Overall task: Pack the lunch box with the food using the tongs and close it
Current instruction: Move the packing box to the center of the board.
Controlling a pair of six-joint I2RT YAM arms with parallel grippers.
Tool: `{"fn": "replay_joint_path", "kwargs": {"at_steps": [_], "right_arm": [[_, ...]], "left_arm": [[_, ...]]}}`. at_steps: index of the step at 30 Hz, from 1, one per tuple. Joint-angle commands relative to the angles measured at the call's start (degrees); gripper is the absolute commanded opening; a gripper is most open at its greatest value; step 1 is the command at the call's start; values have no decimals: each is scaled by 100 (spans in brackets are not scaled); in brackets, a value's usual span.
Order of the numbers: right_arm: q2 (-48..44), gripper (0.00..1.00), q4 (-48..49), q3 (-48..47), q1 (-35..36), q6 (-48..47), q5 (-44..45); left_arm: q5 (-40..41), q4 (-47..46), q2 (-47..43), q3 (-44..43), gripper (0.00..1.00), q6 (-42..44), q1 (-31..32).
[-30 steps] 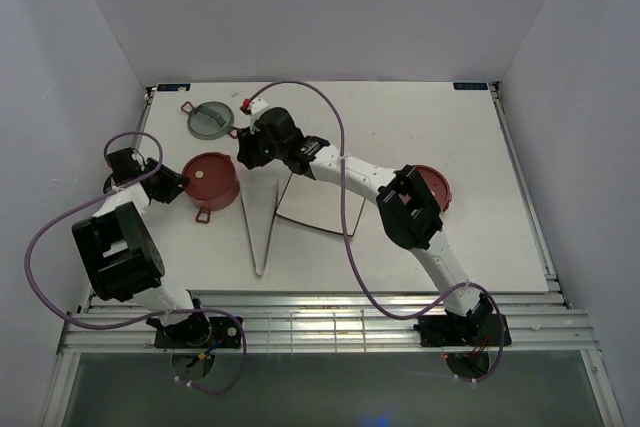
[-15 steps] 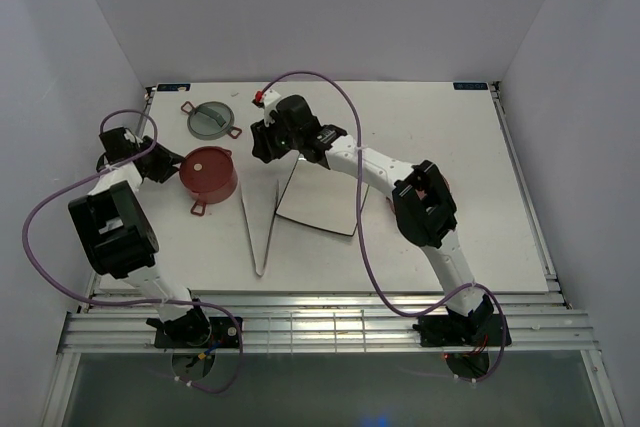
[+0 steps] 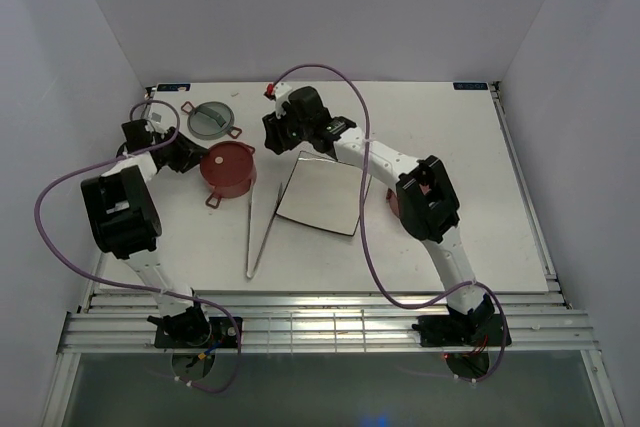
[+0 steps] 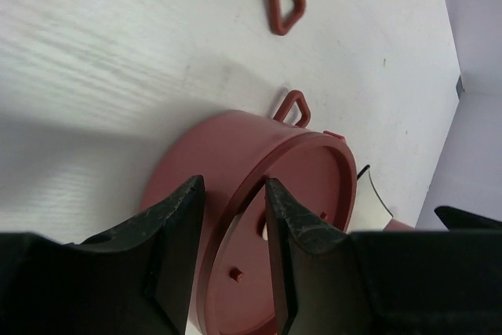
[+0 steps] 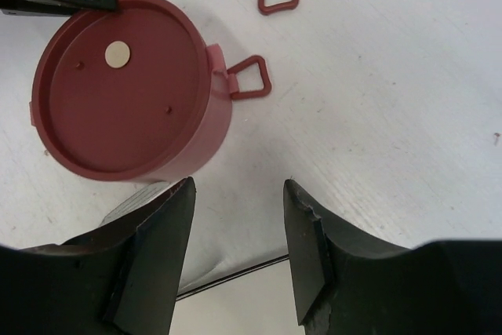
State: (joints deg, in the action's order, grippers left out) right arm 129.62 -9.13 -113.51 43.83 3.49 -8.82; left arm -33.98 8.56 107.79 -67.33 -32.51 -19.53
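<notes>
Left gripper (image 4: 231,194): fingers pinching lidded red bowl (image 4: 259,154) at rim; best held level. Right gripper (image 5: 238,190): fingers spread, empty, right of bowl.

The top lid (image 3: 210,119) lies behind the bowl (image 3: 228,169); tongs (image 3: 262,232) and plate (image 3: 320,192) lie right of it.
</notes>
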Motion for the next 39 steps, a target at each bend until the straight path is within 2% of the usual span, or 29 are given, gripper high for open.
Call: {"fn": "replay_joint_path", "kwargs": {"at_steps": [1,8,11,18,19,22,23,27,28,34,39], "right_arm": [[168,55,-54,-408,-226,-270,-146],[273,58,7,-469,-270,-59,-349],[555,57,-203,-856,-270,11,-366],[687,57,42,-1085,-112,389,-323],[713,57,86,-1085,-77,451,-322],[862,56,139,-1120,46,609,-173],[924,56,122,-1181,90,653,-86],[1267,53,-37,-1366,152,820,73],[1346,52,-19,-1349,160,829,143],[1496,50,-37,-1252,169,891,354],[1469,43,-107,-1270,169,952,407]], "left_arm": [[-513,-100,146,-394,47,131,309],[-786,-477,533,-580,53,-44,555],[-585,-504,428,-466,56,-19,547],[926,-145,-722,-158,65,-1,503],[1415,196,-1055,-140,66,17,503],[1981,838,-1584,44,66,17,520],[2157,884,-2029,175,65,26,590],[2071,718,-3235,1334,65,-35,872],[1896,535,-3438,1850,65,-71,889],[1201,735,-4397,2715,65,-89,942],[1331,858,-4933,3050,67,25,942]]}}
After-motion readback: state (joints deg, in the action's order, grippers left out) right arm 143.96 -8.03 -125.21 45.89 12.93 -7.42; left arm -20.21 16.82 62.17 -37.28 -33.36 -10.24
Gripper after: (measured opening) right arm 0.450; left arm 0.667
